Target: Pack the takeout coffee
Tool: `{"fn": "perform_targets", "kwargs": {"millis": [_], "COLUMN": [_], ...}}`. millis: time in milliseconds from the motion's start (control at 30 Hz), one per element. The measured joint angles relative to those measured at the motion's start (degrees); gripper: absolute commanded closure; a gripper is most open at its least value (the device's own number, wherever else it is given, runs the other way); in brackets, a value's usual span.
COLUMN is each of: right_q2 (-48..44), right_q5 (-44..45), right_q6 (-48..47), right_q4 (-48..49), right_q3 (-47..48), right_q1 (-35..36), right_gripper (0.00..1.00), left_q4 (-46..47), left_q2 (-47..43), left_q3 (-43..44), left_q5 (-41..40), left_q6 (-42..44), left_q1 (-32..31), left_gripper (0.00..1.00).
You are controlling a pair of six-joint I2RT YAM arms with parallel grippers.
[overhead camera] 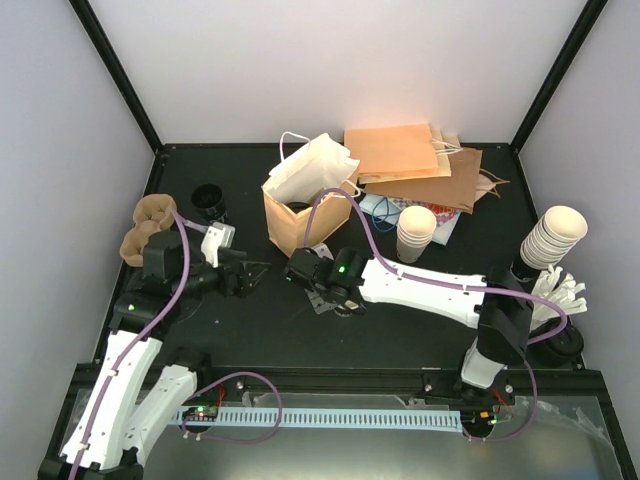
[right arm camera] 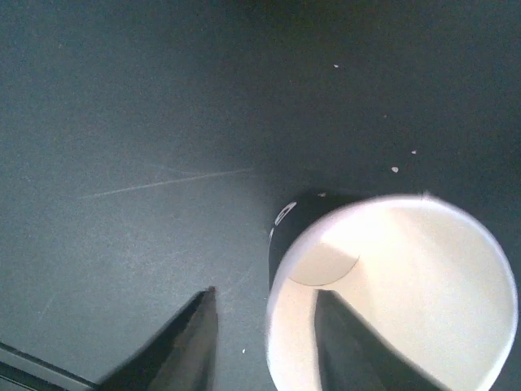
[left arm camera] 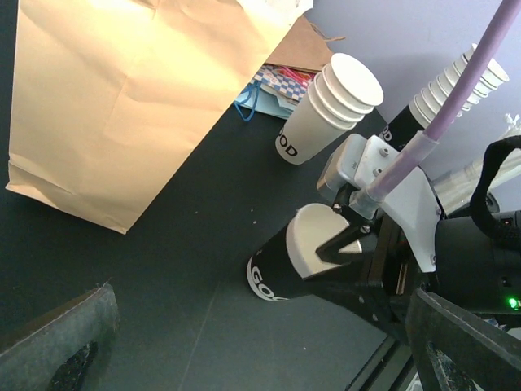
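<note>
Best to handle the black paper cup with white inside gently: lidless and upright near the middle of the dark surface, so keep it plumb and avoid any squeeze that buckles the rim. At the right pincer, parted only narrowly, astride the cup's wall: one finger inside, the other outside with a sliver of gap, so probably no firm hold. Just leftward, at the left pincer, spread wide and empty. Farther back, an upright brown paper bag, likely the destination. Toward the far-left corner, a black round cup-like thing, perhaps the lidded coffee; too small to tell.
</note>
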Motion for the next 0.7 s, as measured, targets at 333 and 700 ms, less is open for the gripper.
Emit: {"fn": "perform_targets", "kwargs": {"millis": [333,700], "right_q2": [0.0,-8.7], "right_q5": [5.0,10.6], "right_q6": [1.9,10.0], "right_q4": [-3.5,-9.9], "right_q3": [2.1,0.7], "right_q1": [0.0,-13.8], "right_gripper": [0.48,0.40], "left_q4": [0.0,1.5], "left_q2": [0.1,-0.2], "left_q3": [-0.5,-3.0], "left_q5": [0.2,1.0], "left_q6": [0.2,-1.6], "left_q1": [0.0,-6.9], "left_gripper": [0.01,0.01]}}
